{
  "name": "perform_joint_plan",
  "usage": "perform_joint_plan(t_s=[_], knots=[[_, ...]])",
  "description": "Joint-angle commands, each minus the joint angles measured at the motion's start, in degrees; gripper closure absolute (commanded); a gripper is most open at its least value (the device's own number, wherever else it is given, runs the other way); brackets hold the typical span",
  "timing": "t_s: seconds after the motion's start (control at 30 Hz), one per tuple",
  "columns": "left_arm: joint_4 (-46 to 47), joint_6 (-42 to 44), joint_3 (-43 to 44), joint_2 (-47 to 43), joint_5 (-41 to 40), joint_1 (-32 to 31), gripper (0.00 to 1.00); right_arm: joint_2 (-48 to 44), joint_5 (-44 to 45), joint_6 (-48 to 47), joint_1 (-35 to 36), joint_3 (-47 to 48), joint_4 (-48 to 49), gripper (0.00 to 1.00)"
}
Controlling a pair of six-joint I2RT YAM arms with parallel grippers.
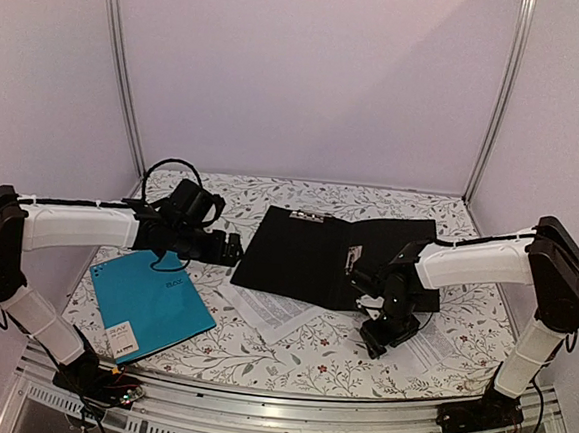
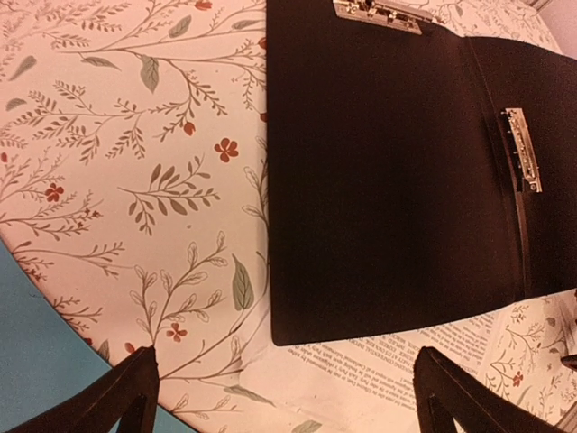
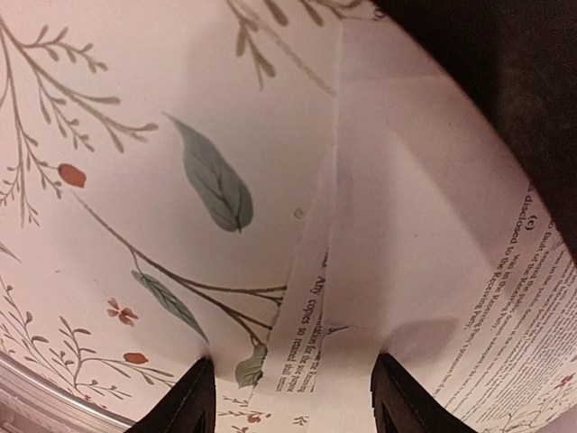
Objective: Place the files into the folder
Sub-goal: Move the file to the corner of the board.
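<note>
The black folder lies open and flat at mid-table, with a silver clip near its spine. White printed files stick out from under its near edge; in the left wrist view the files show just below the folder. My left gripper hovers wide open at the folder's left edge, its jaws holding nothing. My right gripper points down onto the files near the folder's right front. Its fingers press the table and paper, the sheets' edge buckling between them.
A teal-blue folder lies at the front left, its corner under my left fingers. The floral tablecloth covers the table. White walls and metal posts enclose the back and sides. The table's front rail runs by the arm bases.
</note>
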Motion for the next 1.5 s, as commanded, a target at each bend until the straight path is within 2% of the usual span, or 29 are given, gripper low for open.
perform_joint_plan(t_s=[0.0, 0.23, 0.63, 0.73, 0.8, 0.9, 1.03, 1.17, 1.47], knots=[[0.58, -0.37, -0.96, -1.87, 0.14, 0.49, 0.02, 3.35, -3.35, -0.75, -1.69, -1.15, -2.41, 0.44], [0.69, -0.58, -0.87, -1.85, 0.35, 0.45, 0.02, 3.83, -5.12, -1.58, -2.10, -1.05, -3.14, 0.64], [0.62, -0.65, -0.82, -1.38, 0.63, 0.49, 0.02, 3.00, -3.98, -0.98, -1.38, -0.72, -4.31, 0.85], [0.62, -0.85, -0.73, -1.27, 0.89, 0.49, 0.01, 2.58, -6.03, -1.67, 0.95, -0.24, -4.06, 0.81], [0.80, -0.85, -0.74, -1.28, 1.04, 0.49, 0.01, 2.07, -6.09, -2.23, 2.59, 0.20, -4.17, 0.68], [0.98, -0.99, -0.77, -1.18, 1.14, 0.48, 0.02, 0.64, -5.88, -2.18, 2.96, 0.18, -4.15, 0.56], [0.98, -1.14, -0.91, -1.25, 1.22, 0.49, 0.02, -0.63, -6.17, -2.26, 3.19, 0.11, -4.13, 0.49], [0.93, -1.21, -1.26, -1.53, 1.05, 0.49, 0.02, 0.36, -4.13, -1.80, 5.09, 0.06, -4.18, 0.50], [1.03, -1.50, -1.81, -1.63, 1.05, 0.49, 0.02, 6.00, 0.63, 0.24, 11.76, 3.51, -3.94, 0.68]])
